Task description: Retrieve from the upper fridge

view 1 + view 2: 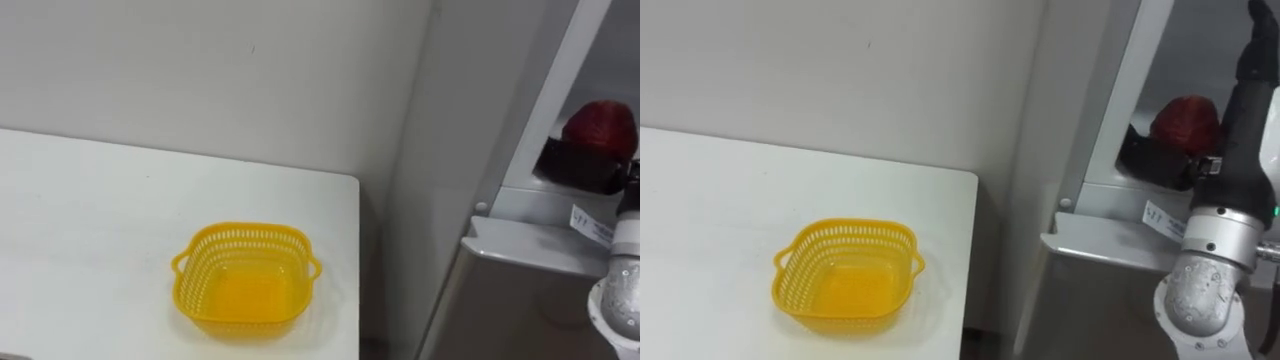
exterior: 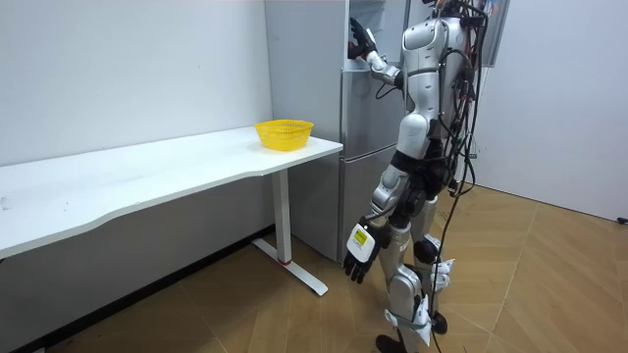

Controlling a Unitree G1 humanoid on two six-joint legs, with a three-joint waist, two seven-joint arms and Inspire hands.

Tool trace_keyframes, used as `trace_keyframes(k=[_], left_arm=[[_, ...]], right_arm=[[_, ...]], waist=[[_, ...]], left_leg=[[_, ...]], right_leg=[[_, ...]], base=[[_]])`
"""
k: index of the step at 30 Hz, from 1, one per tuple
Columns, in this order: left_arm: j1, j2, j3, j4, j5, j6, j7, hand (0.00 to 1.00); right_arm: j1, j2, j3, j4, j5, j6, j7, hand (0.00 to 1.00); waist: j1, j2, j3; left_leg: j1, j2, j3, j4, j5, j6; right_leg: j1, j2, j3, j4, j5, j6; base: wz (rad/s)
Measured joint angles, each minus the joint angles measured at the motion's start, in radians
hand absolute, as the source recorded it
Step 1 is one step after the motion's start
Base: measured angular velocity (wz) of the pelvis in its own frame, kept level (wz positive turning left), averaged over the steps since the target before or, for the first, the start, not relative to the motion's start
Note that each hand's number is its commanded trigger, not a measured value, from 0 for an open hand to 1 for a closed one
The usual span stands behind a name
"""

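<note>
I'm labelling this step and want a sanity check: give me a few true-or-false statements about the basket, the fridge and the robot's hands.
1. The yellow basket is empty. True.
2. The basket stands on the floor. False: it stands on the white table, near the end next to the fridge.
3. The right hand is inside the open upper fridge compartment, at a red object. True.
4. The left hand rests on the table. False: it hangs open beside the robot's thigh.

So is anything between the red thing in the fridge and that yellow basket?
Only the grey fridge's side wall; through the open front, nothing visible blocks the round red item from the yellow mesh basket.
</note>
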Motion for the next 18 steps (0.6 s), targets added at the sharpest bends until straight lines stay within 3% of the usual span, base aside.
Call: trace_keyframes(k=[4, 13, 18], left_arm=[[0.007, 0.000, 0.000, -0.032, 0.036, 0.005, -0.019, 0.00], [0.013, -0.003, 0.008, -0.078, 0.037, 0.019, -0.041, 0.00], [0.017, -0.006, 0.038, -0.078, 0.035, 0.043, -0.041, 0.00]], right_arm=[[-0.015, -0.004, 0.000, 0.017, 0.000, 0.001, 0.021, 0.00], [-0.016, -0.055, -0.001, 0.027, 0.030, 0.007, 0.113, 0.00], [-0.027, -0.094, -0.002, 0.027, 0.085, 0.050, 0.197, 0.00]], waist=[[-0.002, 0.003, -0.0014], [0.000, 0.008, -0.0032], [-0.004, 0.006, -0.0059]], left_leg=[[0.001, 0.000, -0.003, 0.001, 0.000, 0.000], [0.001, 0.000, 0.001, 0.001, 0.000, 0.000], [0.002, 0.000, 0.002, 0.001, 0.000, 0.000]], right_leg=[[0.001, 0.000, 0.000, 0.000, 0.000, 0.000], [0.000, 0.000, 0.003, 0.001, 0.000, 0.000], [0.002, 0.000, 0.009, 0.001, 0.000, 0.000]], base=[[0.00], [0.00], [0.00]])
